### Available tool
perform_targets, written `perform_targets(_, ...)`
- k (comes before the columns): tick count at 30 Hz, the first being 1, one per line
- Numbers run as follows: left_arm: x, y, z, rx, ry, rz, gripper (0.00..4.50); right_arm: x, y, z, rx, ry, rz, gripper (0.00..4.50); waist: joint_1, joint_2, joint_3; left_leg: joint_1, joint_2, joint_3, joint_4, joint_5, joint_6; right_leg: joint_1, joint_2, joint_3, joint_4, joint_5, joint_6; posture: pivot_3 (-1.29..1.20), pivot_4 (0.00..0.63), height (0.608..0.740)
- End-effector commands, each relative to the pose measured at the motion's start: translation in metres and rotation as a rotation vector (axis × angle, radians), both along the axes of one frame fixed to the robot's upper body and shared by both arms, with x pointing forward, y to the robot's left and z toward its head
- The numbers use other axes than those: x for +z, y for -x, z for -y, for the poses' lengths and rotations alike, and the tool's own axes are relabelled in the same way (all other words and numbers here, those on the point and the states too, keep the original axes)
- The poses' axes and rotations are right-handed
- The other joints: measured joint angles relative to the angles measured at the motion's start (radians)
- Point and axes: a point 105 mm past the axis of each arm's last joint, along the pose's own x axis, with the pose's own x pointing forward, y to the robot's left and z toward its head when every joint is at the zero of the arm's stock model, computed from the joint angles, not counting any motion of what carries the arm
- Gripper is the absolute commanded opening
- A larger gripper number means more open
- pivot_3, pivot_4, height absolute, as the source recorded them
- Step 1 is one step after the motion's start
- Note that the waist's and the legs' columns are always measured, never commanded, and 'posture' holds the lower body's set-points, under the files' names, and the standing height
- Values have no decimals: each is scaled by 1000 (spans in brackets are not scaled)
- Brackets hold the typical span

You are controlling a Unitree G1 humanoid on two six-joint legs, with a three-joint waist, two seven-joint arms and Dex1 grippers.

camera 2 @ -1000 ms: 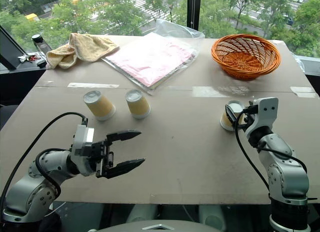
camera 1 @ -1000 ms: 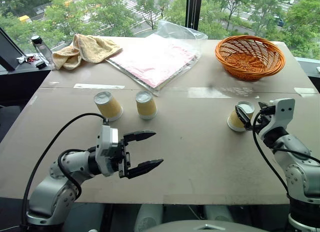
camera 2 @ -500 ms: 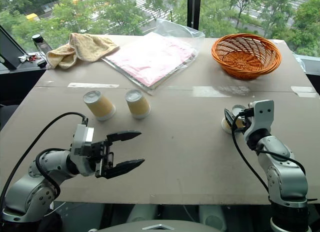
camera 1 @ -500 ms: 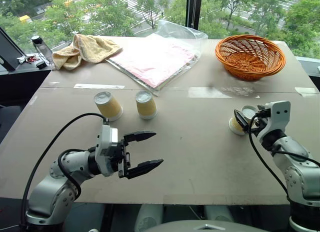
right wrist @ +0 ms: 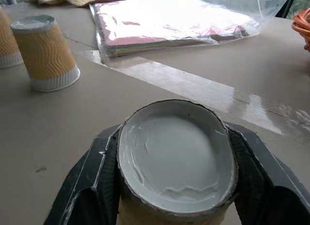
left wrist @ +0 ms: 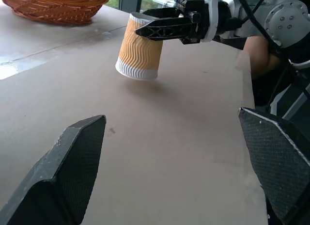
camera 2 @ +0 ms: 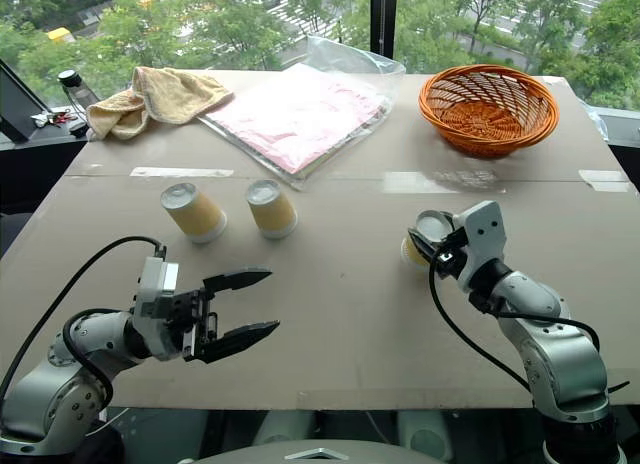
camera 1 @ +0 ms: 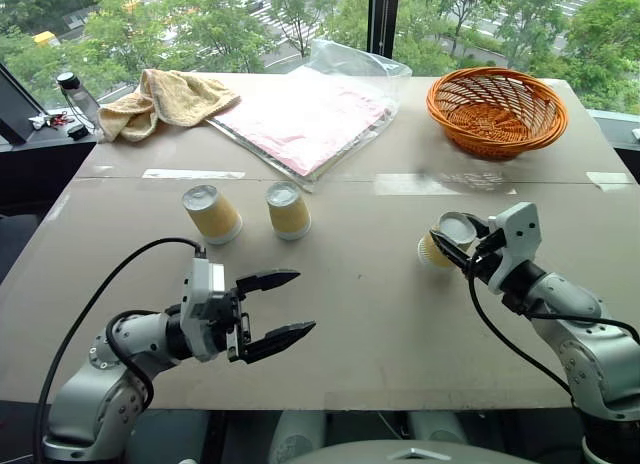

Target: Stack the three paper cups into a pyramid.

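Yellow-tan paper cup [camera 1: 440, 240] sits clamped in the right tool [camera 1: 452, 250], lifted just off the bench [camera 1: 380, 304]. Left tool [camera 1: 277, 306] gapes empty, well apart from that cup.

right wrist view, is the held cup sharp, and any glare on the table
Right wrist view: the held cup is close but fairly sharp, squeezed oval between the right tool's fingers; bright glare streaks cross the table along its seam below the plastic-wrapped paper. Left wrist view: the near fingers look soft, and the cup casts only a faint shadow. Left eye view: even daylight, mild sheen near the basket.
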Motion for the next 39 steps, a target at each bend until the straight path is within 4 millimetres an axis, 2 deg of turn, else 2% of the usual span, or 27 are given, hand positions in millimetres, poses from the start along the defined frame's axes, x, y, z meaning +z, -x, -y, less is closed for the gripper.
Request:
perform_targets(1, 4, -2, -11, 53, -6, 45, 4500, 9, 4, -23, 115, 40, 73, 2177, 3, 0, 0, 0, 0, 0, 0, 0, 0, 0, 0, 0, 0, 0, 0, 0, 150, 740)
perform_targets(7, 3, -9, -26, 151, -4, 52, 4500, -5, -10, -42, 193, 93, 52, 2177, 7, -1, 0, 0, 0, 0, 1, 0, 0, 0, 0, 0, 0, 0, 0, 0, 150, 740)
perform_targets(9, 4, -13, -30, 202, 0, 60, 4500, -11, -15, -41, 199, 107, 39, 3193, 8, -1, 0, -1, 0, 0, 0, 0, 0, 0, 0, 0, 0, 0, 0, 0, 150, 740)
perform_targets(10, 5, -19, -33, 244, -8, 76, 4500, -10, -15, -40, 203, 110, 50, 3479, 8, -1, 0, -1, 0, 0, 0, 0, 0, -1, 0, 0, 0, 0, 0, 0, 150, 740)
perform_targets(12, 6, -26, -38, 304, -21, 98, 4500, -4, -13, -37, 213, 107, 78, 4453, 9, -1, 1, -1, 0, 0, 0, 0, 0, -1, 0, 0, 0, 0, 0, 0, 150, 740)
perform_targets(16, 13, -47, -43, 398, -42, 112, 4500, 26, 5, -30, 265, 49, 190, 4453, 11, -1, 1, -1, 0, -1, 0, 0, 0, 0, 0, -1, 0, 0, 0, 0, 150, 740)
perform_targets(20, 25, -84, -44, 470, -80, 116, 4500, 51, 41, -21, 375, 28, 295, 4453, 15, -2, 1, -1, -1, -3, 1, 0, 0, 1, 0, -3, 0, 2, 3, 0, 150, 740)
perform_targets(23, 29, -104, -43, 484, -106, 117, 4500, 54, 52, -17, 397, 38, 305, 4453, 5, -3, 1, 0, -1, -3, 1, 0, 0, 1, 0, -3, 0, 2, 4, 0, 150, 740)
perform_targets(29, 33, -147, -26, 465, -129, 139, 4500, 56, 63, -8, 339, 60, 306, 4453, 8, -4, 2, 0, -1, -3, 1, 0, 0, 2, 1, -3, 0, 2, 4, 0, 150, 740)
perform_targets(34, 26, -165, -11, 423, -170, 149, 4500, 55, 76, -4, 299, 59, 290, 4453, 9, -5, 2, -1, -1, -3, 0, 0, 0, 1, 1, -3, 0, 2, 4, 0, 150, 740)
perform_targets(37, 25, -169, -5, 394, -158, 146, 3635, 54, 81, 1, 256, 57, 284, 4500, 8, -5, 2, -1, -1, -3, 1, 0, 0, 1, 1, -3, 0, 2, 4, 0, 150, 740)
perform_targets(39, 29, -169, -2, 370, -135, 154, 2773, 53, 85, 3, 237, 52, 280, 4500, 8, -5, 2, -1, -1, -3, 1, 0, 0, 2, 1, -3, 0, 2, 4, 0, 150, 740)
